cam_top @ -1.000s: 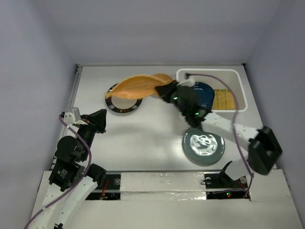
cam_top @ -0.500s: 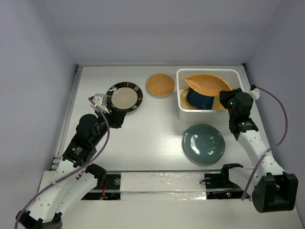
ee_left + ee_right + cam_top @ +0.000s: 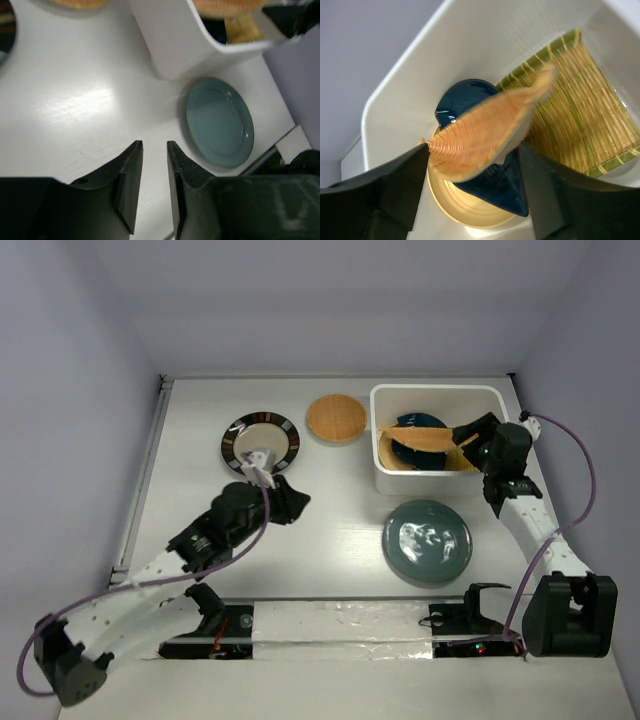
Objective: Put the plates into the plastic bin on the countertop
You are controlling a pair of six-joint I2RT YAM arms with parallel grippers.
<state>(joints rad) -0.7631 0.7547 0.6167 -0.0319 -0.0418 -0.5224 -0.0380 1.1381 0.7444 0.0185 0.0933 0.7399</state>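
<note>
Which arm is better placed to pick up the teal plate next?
Probably left: its empty pincer points toward the teal plate, while the right pincer hangs open over the bin.

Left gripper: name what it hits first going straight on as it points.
From the left gripper, probably the near corner of the white plastic bin, across bare white countertop; the round teal plate lies just right of that line. Depth unclear.

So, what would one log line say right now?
bin: orange dish inside | out: teal plate, rimmed plate, woven plate | left gripper: empty | right gripper: open over bin
</note>
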